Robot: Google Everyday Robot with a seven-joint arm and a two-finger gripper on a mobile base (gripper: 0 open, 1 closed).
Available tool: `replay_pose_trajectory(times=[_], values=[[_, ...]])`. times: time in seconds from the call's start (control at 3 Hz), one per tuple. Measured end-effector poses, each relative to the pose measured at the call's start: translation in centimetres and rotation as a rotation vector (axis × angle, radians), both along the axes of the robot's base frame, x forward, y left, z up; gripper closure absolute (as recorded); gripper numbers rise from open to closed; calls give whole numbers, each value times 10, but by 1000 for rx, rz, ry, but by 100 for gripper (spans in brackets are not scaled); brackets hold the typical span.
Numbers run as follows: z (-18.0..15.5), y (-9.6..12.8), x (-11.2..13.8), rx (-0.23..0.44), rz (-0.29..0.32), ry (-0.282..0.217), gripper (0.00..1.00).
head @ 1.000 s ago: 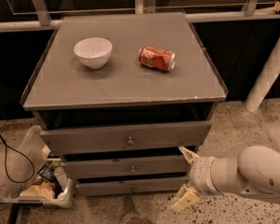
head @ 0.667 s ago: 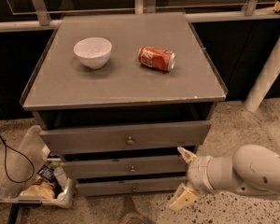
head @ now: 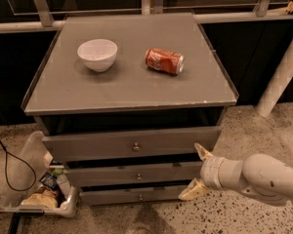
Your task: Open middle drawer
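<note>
A grey cabinet has three drawers. The middle drawer (head: 136,173) has a small round knob (head: 138,176) and sits slightly pulled out, below the top drawer (head: 132,143). My gripper (head: 197,172) is at the right end of the middle drawer, open, with one tan fingertip (head: 202,152) up near the drawer's top right corner and the other fingertip (head: 190,192) down near the bottom drawer (head: 136,196). It holds nothing. My white arm (head: 259,178) comes in from the right.
On the cabinet top (head: 132,89) stand a white bowl (head: 97,54) and a red soda can (head: 164,61) on its side. A clear bin with trash (head: 36,194) and a black cable (head: 5,165) lie at the left. A white post (head: 281,77) stands at the right.
My gripper and arm have shifted slightly down and toward the cabinet, closer to the right end of the middle drawer. The drawers look unchanged.
</note>
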State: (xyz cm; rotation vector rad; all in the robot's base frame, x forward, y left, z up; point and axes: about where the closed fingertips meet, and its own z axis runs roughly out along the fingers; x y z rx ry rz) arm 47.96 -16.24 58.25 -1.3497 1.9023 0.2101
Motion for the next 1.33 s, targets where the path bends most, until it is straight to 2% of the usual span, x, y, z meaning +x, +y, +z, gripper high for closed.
replay_pose_trajectory(times=[0.33, 0.67, 1.0, 1.33], values=[[-21, -14, 22, 14, 7, -67, 0], [-21, -14, 22, 14, 7, -67, 0], [-16, -3, 19, 25, 47, -73, 0], [-30, 17, -9, 40, 78, 8, 0]])
